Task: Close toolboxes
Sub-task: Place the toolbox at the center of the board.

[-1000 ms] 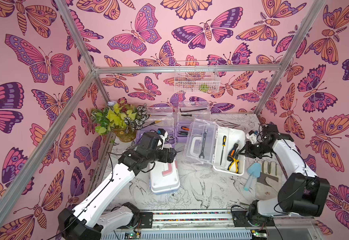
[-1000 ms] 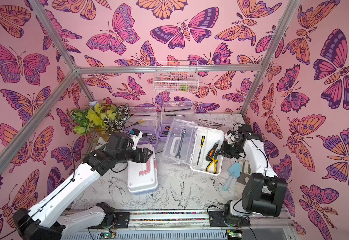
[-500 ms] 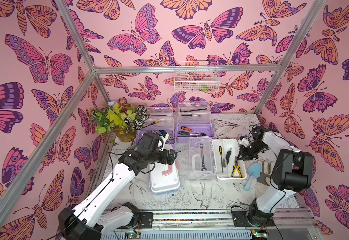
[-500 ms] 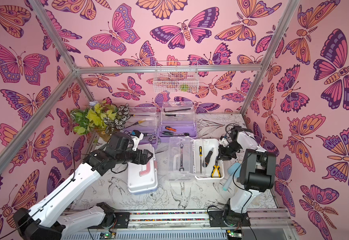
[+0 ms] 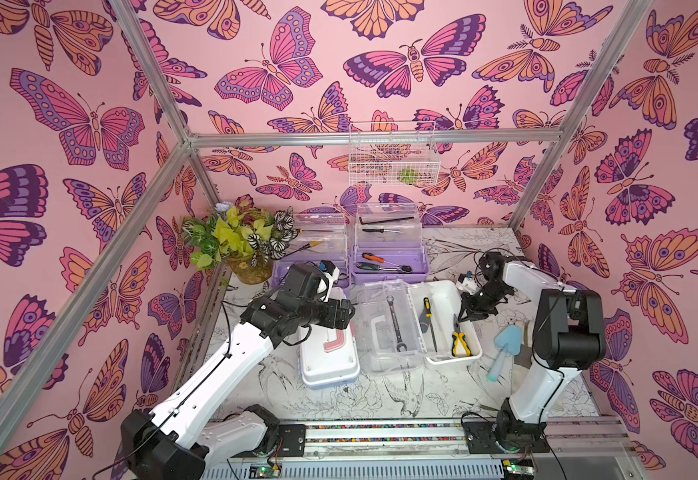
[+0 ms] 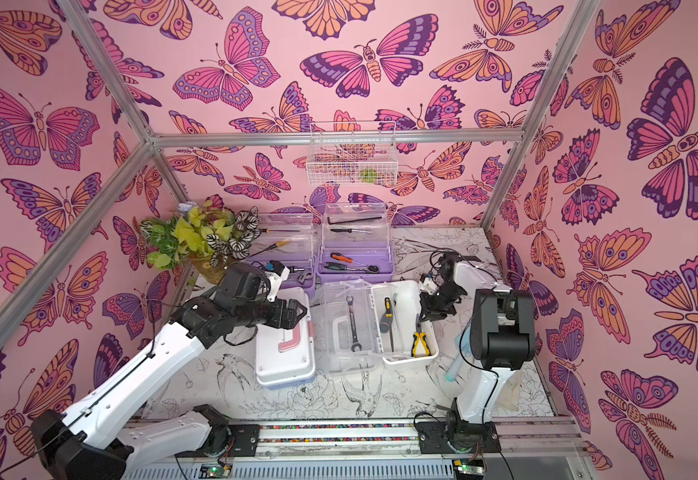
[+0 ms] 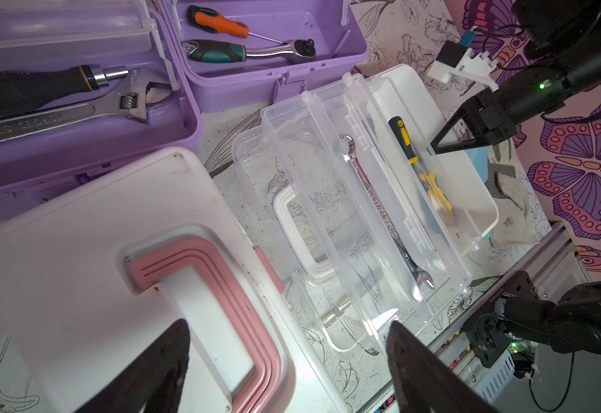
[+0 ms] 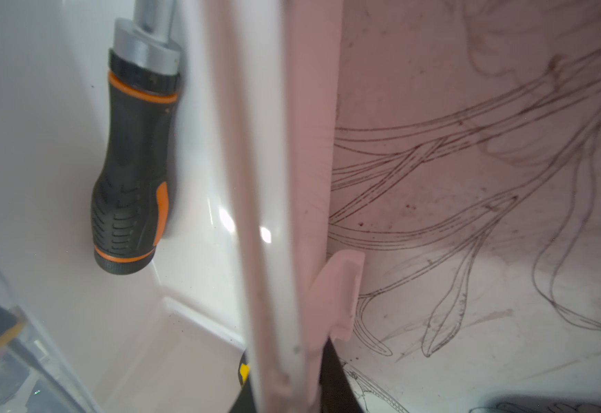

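White toolbox (image 5: 447,299) rim pinched betw. narrow R gripper (image 8: 288,388) tips, mostly cut off in wrist view; top views too small to confirm. L gripper (image 7: 288,361) wide, pink-handled toolbox (image 7: 77,250) below.

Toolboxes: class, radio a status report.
Left gripper open over closed light-blue plastic toolbox. Right gripper astride white plastic toolbox's rim, grip unclear; clear lid open. Both lilac plastic toolboxes open.

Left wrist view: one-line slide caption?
Open left claw hovers over the shut pink-handled box; beside it the white box, clear lid flopped flat, and both lilac boxes stand open.
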`<state>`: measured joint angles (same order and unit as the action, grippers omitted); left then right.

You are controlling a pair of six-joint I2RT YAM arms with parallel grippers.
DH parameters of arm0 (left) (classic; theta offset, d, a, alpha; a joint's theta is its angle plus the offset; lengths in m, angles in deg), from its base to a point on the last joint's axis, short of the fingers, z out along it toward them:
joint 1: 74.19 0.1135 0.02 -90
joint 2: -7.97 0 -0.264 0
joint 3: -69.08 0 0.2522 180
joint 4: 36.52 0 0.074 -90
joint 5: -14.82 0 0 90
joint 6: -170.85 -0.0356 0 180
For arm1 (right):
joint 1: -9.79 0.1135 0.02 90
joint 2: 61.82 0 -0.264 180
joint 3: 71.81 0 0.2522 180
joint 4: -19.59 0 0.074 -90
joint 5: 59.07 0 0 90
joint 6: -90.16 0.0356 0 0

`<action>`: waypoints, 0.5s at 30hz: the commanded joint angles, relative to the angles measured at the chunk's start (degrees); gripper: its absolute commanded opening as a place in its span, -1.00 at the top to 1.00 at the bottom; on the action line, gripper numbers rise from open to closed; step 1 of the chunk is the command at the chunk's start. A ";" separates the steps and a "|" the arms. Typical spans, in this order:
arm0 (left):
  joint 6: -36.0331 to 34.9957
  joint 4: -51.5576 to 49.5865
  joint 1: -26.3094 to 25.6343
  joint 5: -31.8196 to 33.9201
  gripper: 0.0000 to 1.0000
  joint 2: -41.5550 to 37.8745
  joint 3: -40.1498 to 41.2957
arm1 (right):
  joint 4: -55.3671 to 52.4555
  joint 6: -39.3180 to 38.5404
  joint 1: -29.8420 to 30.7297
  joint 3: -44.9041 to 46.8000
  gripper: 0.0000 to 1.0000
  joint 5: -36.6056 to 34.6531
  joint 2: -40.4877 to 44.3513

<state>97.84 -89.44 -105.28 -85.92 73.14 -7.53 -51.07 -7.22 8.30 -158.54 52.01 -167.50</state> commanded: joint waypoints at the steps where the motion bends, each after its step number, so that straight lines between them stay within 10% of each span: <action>1: 0.22 -1.27 -0.17 0.03 -0.69 0.91 -2.22 | -0.16 3.14 -0.02 0.00 0.36 6.37 2.63; 7: 2.09 -1.15 -3.02 3.10 -0.65 4.32 -4.01 | -0.08 6.38 -2.04 -0.42 -0.04 6.54 6.55; 15: 7.63 -1.36 -7.18 11.62 -0.39 10.40 -4.00 | 4.55 13.86 -2.63 4.50 -0.08 6.38 16.91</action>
<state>103.08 -89.42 -111.82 -78.25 82.45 -10.89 -48.05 3.06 5.70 -156.13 57.32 -153.01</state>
